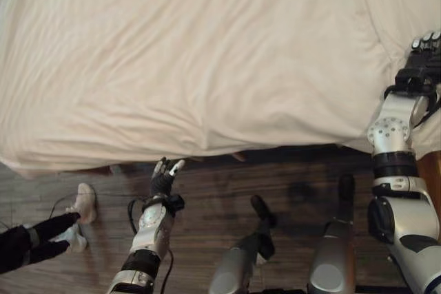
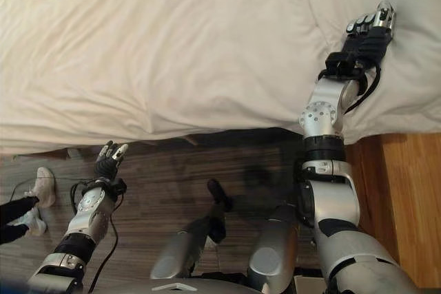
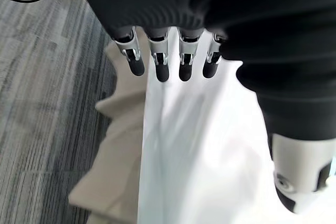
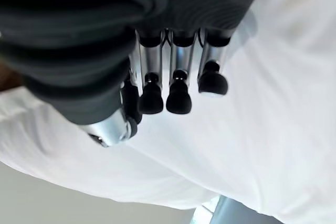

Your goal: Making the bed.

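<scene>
Left eye view, lower left: person's shoe [image 1: 84, 202] on floor [image 1: 227, 191]. Left robot hand [image 1: 164, 177] fingers straight, empty, just below blanket [image 1: 193, 60] edge, nearer hem. Right robot hand [image 2: 368, 32] upper right, fingers closed over blanket. Blanket's long axis runs left-right across frame.

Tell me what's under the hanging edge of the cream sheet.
Below the sheet edge, dark wood floor and shadow show. The bed frame is covered; left hand hovers beside that edge.
</scene>
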`<state>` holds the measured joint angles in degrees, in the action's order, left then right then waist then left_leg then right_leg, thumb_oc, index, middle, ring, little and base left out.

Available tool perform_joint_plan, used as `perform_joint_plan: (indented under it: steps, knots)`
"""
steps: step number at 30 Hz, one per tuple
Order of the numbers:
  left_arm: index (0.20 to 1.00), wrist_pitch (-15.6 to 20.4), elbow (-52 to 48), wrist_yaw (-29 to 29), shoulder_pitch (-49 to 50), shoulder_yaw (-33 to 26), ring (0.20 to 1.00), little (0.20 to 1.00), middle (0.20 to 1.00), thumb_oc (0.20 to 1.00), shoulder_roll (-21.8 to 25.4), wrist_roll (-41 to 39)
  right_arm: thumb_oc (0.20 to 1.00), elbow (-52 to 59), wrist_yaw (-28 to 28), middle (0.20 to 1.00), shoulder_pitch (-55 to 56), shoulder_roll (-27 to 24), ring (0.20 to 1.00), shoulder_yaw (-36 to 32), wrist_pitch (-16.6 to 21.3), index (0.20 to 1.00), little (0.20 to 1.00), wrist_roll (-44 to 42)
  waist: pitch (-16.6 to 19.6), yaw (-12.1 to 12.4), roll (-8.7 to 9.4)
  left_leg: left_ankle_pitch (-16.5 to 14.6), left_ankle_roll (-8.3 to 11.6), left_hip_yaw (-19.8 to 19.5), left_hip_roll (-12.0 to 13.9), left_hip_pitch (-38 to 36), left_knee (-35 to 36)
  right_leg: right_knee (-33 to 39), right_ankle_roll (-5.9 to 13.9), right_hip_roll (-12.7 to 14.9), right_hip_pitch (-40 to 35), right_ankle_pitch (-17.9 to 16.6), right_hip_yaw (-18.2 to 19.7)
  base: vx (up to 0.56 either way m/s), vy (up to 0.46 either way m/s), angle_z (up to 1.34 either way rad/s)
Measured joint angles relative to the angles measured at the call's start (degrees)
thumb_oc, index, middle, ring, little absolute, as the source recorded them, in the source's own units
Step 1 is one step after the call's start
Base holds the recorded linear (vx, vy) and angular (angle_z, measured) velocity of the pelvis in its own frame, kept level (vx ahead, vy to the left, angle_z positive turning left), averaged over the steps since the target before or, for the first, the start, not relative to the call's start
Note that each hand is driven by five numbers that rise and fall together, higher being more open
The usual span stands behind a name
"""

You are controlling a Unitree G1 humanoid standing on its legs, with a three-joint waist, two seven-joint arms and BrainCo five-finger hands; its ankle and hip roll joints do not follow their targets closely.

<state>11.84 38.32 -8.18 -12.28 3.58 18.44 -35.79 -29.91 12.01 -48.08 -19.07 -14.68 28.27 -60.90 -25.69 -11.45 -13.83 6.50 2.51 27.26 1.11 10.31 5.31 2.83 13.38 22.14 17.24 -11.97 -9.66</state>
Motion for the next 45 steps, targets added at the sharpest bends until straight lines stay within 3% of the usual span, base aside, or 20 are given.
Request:
perform_joint_plan:
  steps: [3,8,13,15,16,17,19,21,26,27,29,33,36,38,39,41,42,43,44,45]
  knots:
    - [1.000,-0.8,3.6,-0.3,-2.2,0.4,1.000,1.000,1.000,1.000,-3.0,-1.7,0.200,-1.0,0.7,0.200,6.5,4.0,0.200,-4.7,0.4,0.200,0.200,-0.5,0.9,-3.9,1.00,-2.1,0.07,2.4,-0.4,-3.2,0.0,-3.5,0.43,0.3,1.6,0.3,1.4,0.09,0.083,-0.47]
    - [1.000,-1.2,12.3,-2.8,-1.9,-2.6,1.000,1.000,1.000,1.000,-5.2,-4.2,0.200,-15.2,5.8,0.200,21.3,3.5,0.200,-13.1,-2.0,0.200,0.200,-3.0,2.3,-12.0,0.85,-3.9,1.36,6.5,-0.9,-5.8,0.0,-2.9,0.52,-0.3,2.4,0.4,6.3,0.05,0.029,-0.49]
    - [1.000,-2.2,17.8,-4.7,-2.1,-4.0,1.000,1.000,1.000,1.000,-6.3,-4.6,0.200,-24.0,5.7,0.200,29.6,4.5,0.200,-11.6,-7.0,0.200,0.200,-1.8,2.1,-16.5,1.28,-5.1,1.74,10.8,-1.5,-9.5,0.0,-3.8,0.71,-1.1,2.4,0.5,11.0,0.02,0.010,-0.45]
    - [1.000,-2.4,18.3,-4.8,-2.0,-4.1,1.000,1.000,1.000,1.000,-6.2,-4.6,0.200,-26.6,5.1,0.200,31.1,4.7,0.200,-9.4,-9.6,0.200,0.200,-0.2,2.1,-16.8,1.97,-5.4,1.83,11.5,-1.6,-10.5,0.0,-4.2,0.65,-1.2,2.2,0.6,11.8,0.01,-0.032,-0.20]
    - [1.000,-2.4,18.3,-4.8,-2.0,-4.0,1.000,1.000,1.000,1.000,-6.2,-4.7,1.000,-28.0,5.0,1.000,32.7,5.6,1.000,-7.2,-11.9,1.000,1.000,1.6,2.2,-16.7,2.87,-5.4,1.87,11.4,-1.5,-11.1,0.0,-4.7,0.51,-1.2,2.1,1.0,11.8,-0.09,-0.121,-0.12]
    - [1.000,-2.4,18.2,-4.7,-2.1,-4.0,1.000,1.000,1.000,1.000,-6.2,-4.7,1.000,-28.4,4.9,1.000,33.0,5.7,1.000,-6.7,-13.0,1.000,1.000,2.6,2.1,-16.3,3.33,-5.3,1.80,11.2,-1.2,-11.2,-0.4,-5.3,0.44,-1.3,1.8,1.0,11.6,-0.16,-0.218,0.05]
    - [1.000,-2.3,17.0,-4.7,-2.1,-3.9,1.000,1.000,1.000,1.000,-6.0,-4.6,1.000,-29.2,2.9,1.000,35.6,4.7,1.000,4.9,-17.8,1.000,1.000,11.7,2.4,-14.9,6.61,-5.9,2.19,10.8,0.3,-11.9,-2.8,-6.0,0.06,-1.5,0.1,1.1,10.5,-0.03,-0.110,0.18]
    - [1.000,-2.3,16.4,-4.7,-1.8,-3.8,1.000,1.000,1.000,1.000,-6.0,-4.5,1.000,-27.5,0.5,1.000,37.2,5.4,1.000,10.6,-21.2,1.000,1.000,20.4,4.0,-12.7,10.04,-5.9,2.26,9.2,1.8,-13.4,-3.6,-5.7,-0.14,-2.3,-3.1,1.2,8.4,0.01,-0.090,0.29]
    - [1.000,-2.3,9.2,-2.3,4.4,-2.7,1.000,1.000,1.000,1.000,-6.0,-3.6,1.000,-18.8,-2.4,1.000,42.1,5.2,1.000,13.5,-22.9,1.000,1.000,30.9,7.9,-8.9,14.90,-5.7,2.51,5.3,3.8,-16.7,-3.5,-4.0,-0.52,-3.2,-10.2,1.7,3.5,0.02,-0.054,0.42]
    - [1.000,-1.8,4.3,-1.5,8.6,-2.3,1.000,1.000,1.000,1.000,-7.4,-1.7,1.000,-12.1,-2.7,1.000,47.8,4.9,1.000,16.2,-24.1,1.000,1.000,35.9,9.7,-6.8,17.67,-5.8,2.62,2.2,4.4,-18.4,-3.9,-3.3,-0.96,-3.3,-14.5,2.4,0.0,-0.04,-0.053,0.77]
    - [1.000,-2.1,4.3,-0.9,10.7,-1.8,1.000,1.000,1.000,1.000,-7.6,-1.4,1.000,-11.4,-3.3,1.000,49.1,4.5,1.000,18.3,-24.4,1.000,1.000,38.8,12.1,-4.7,20.60,-6.0,2.95,0.9,4.7,-18.4,-5.7,-4.3,-1.37,-3.1,-15.7,3.6,-1.4,-0.06,-0.024,0.51]
    - [1.000,-2.8,2.2,-0.3,11.8,-0.9,1.000,1.000,1.000,1.000,-6.9,-1.2,1.000,-7.7,-4.4,1.000,51.6,8.2,1.000,19.7,-24.7,1.000,1.000,42.3,16.1,-3.9,26.10,-6.0,2.30,-1.2,4.3,-19.6,-3.9,-9.3,-0.48,-1.9,-16.5,2.7,-2.6,-0.12,-0.034,0.30]
    - [1.000,-3.7,-1.0,0.0,11.9,0.4,1.000,1.000,1.000,1.000,-5.9,0.9,1.000,-4.8,-4.9,1.000,51.3,9.3,1.000,20.2,-24.6,1.000,1.000,42.5,16.3,-2.9,25.37,-6.2,1.91,0.0,6.0,-21.7,-3.5,-10.5,1.75,-3.4,-16.5,-1.4,-3.2,-0.15,0.056,-0.16]
    - [1.000,-3.6,-5.3,0.4,10.5,1.7,1.000,1.000,1.000,1.000,-5.2,3.3,1.000,-1.2,-5.0,1.000,51.2,8.7,1.000,20.2,-24.5,1.000,1.000,43.1,16.5,-2.5,25.23,-6.1,1.62,0.6,6.1,-21.3,-3.6,-10.2,1.60,-3.6,-15.6,-3.4,-2.9,-0.17,0.000,-0.19]
    - [1.000,-3.6,-12.1,1.0,10.4,2.1,1.000,1.000,1.000,1.000,-3.7,4.7,1.000,2.7,-5.0,1.000,51.1,8.3,1.000,20.2,-24.3,1.000,1.000,44.1,16.3,-2.2,24.26,-5.2,0.36,1.2,6.9,-21.4,-3.1,-10.5,2.49,-3.8,-15.3,-2.6,-2.4,-0.18,-0.044,-0.04]
    - [1.000,-2.7,-17.3,1.8,10.3,1.6,1.000,1.000,1.000,1.000,-2.4,6.0,1.000,5.2,-5.0,1.000,50.9,7.5,1.000,20.2,-23.8,1.000,1.000,44.7,16.4,-1.5,23.26,-4.2,0.06,2.8,8.1,-21.4,-2.9,-15.1,1.15,-3.8,-15.3,2.5,-2.7,-0.10,-0.032,-0.05]
    - [1.000,-1.9,-21.5,1.7,10.2,1.1,1.000,1.000,1.000,1.000,-2.5,7.6,1.000,7.0,-5.0,1.000,50.9,5.6,1.000,20.1,-23.4,1.000,1.000,44.7,17.6,0.3,21.45,-3.9,0.51,3.7,8.7,-21.0,-2.5,-22.3,0.62,-3.1,-14.6,8.7,-3.3,0.02,-0.059,-0.25]
    - [1.000,-1.9,-25.3,1.5,11.1,-0.5,1.000,1.000,1.000,1.000,-2.0,7.9,1.000,8.7,-5.0,1.000,50.6,4.7,1.000,19.8,-23.3,1.000,1.000,44.7,18.6,1.3,21.07,-3.8,1.39,4.6,8.9,-20.9,-2.5,-23.5,0.44,-2.9,-14.5,11.3,-4.2,0.06,-0.056,-0.50]
    - [1.000,-1.2,-28.4,1.6,12.3,-2.0,1.000,1.000,1.000,1.000,-1.3,8.1,1.000,9.8,-5.0,1.000,50.3,4.6,1.000,19.6,-22.6,1.000,1.000,44.7,19.7,2.5,21.41,-3.8,1.78,5.4,8.6,-20.6,-2.8,-20.3,0.76,-3.1,-15.0,12.5,-3.8,0.09,-0.022,-0.64]
    - [1.000,0.6,-29.4,1.3,12.7,-3.6,1.000,1.000,1.000,1.000,-1.2,8.7,1.000,10.4,-5.0,1.000,48.7,4.4,1.000,19.5,-21.8,1.000,1.000,44.6,19.7,3.0,20.86,-3.6,2.93,5.4,8.7,-20.8,-3.4,-15.8,-1.73,-4.1,-16.8,14.4,-4.0,0.07,-0.005,-0.49]
